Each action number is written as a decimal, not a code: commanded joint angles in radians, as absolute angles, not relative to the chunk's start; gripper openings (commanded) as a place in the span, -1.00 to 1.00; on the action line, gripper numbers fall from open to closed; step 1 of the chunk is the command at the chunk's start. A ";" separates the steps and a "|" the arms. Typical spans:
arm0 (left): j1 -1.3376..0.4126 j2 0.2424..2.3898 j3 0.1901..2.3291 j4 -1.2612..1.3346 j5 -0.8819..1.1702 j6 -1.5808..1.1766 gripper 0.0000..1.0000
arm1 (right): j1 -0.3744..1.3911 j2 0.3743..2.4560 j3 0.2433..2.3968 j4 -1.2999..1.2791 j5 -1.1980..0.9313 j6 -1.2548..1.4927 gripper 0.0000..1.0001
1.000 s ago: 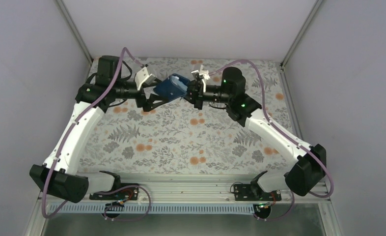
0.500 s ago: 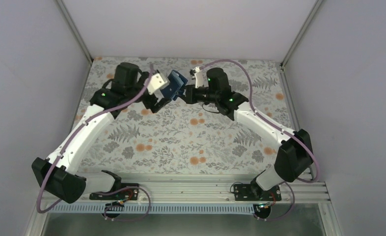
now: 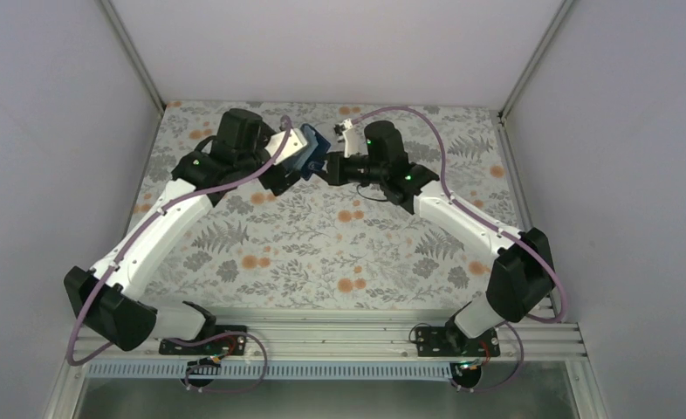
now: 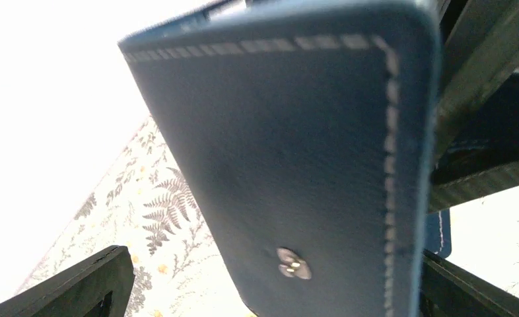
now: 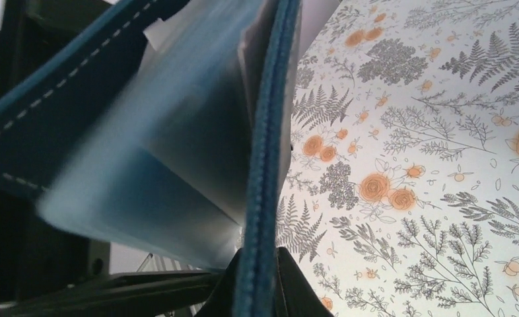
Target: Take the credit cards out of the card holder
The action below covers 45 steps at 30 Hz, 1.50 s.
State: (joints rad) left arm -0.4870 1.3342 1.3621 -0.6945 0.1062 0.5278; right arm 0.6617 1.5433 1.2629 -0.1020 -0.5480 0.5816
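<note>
No text is legible anywhere, the card holder [image 4: 290,165] included.

The white left arm [image 3: 161,231] and white right arm [image 3: 462,218] stretch far forward, wrists angled inward, nearly meeting. Left gripper [image 4: 273,290]: black fingers [image 4: 78,287] spread wide. Right gripper [image 5: 257,284]: fingers clamped on the navy blue stitched card holder [image 4: 290,152].

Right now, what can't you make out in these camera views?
- The credit cards: none can be identified. The right wrist view shows only blurred pale sheets inside the card holder.
- The holder's pockets: its outer cover fills the left wrist view and hides them.
- Top view: the holder is too small and partly covered by the left wrist camera.
</note>
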 commanded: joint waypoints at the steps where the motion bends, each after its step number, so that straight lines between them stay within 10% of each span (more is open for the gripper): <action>1: -0.482 1.288 1.419 -0.718 0.150 0.553 1.00 | 0.671 1.535 1.296 -0.147 -0.608 0.520 -0.92; 20: -0.292 1.195 1.454 -0.849 0.559 0.570 0.31 | 0.636 1.485 1.349 -0.226 -0.771 0.313 -0.92; 45: -0.157 1.054 1.356 -0.905 0.788 0.669 0.13 | 0.632 1.454 1.360 -0.275 -0.894 0.241 -0.92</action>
State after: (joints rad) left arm -0.1749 1.0943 1.4006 -0.8948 0.7250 0.6262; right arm 0.6361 1.4963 1.3262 -0.2825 -0.8558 0.2478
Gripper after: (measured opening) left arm 0.557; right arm 0.065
